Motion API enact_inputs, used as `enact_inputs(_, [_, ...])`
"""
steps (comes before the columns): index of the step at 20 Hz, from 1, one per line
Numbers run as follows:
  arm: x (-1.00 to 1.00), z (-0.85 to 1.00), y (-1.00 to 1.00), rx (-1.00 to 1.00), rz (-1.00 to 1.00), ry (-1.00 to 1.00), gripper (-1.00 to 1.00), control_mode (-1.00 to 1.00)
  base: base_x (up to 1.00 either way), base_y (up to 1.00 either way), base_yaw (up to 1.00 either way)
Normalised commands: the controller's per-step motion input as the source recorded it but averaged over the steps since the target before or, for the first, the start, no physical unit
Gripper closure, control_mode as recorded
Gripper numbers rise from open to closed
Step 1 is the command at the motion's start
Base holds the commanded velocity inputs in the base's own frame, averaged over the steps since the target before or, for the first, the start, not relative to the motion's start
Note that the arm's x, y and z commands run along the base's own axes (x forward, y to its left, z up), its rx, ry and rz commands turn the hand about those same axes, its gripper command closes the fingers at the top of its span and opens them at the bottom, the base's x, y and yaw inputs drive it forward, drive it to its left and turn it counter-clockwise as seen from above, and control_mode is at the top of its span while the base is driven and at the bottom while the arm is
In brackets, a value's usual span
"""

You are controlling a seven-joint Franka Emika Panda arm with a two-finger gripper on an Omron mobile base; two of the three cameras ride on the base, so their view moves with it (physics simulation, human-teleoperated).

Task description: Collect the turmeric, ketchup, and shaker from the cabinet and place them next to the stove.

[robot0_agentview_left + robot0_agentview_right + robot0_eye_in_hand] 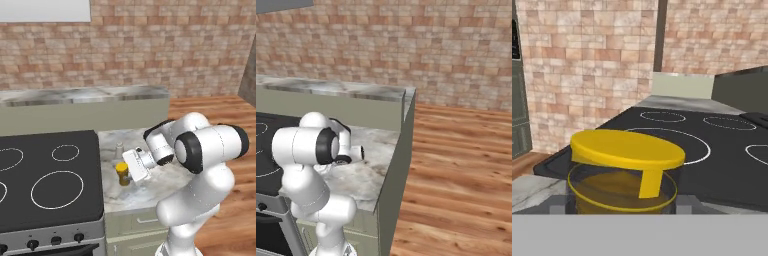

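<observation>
The turmeric (122,173), a squat jar of brown powder with a yellow lid, stands low over the marble counter (150,192) just right of the stove (50,180). My gripper (128,172) reaches in from the right and is shut on the jar. In the hand view the turmeric (624,172) sits close between the finger tips, with the stove (712,145) behind it. The shaker (119,148), small and pale grey, stands on the counter just behind the jar. The ketchup is out of view.
A raised grey ledge (85,95) backs the stove and the counter, with a brick wall behind it. The counter ends at a side panel (398,165), and wooden floor lies to the right. My arm (311,147) covers part of the counter in the right base view.
</observation>
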Motion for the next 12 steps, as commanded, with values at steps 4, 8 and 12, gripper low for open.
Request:
enact_inputs(4, [0.05,-0.27,-0.19,0.09,0.09,-0.01,-1.0,-1.0,0.0,0.0,0.0])
enact_inputs(8, [0.0,-0.18,-0.25,0.06,0.07,-0.01,-1.0,-1.0,0.0,0.0,0.0])
enact_inputs(12, [0.0,0.0,-0.11,0.01,0.03,0.0,-1.0,-1.0,0.0,0.0,0.0])
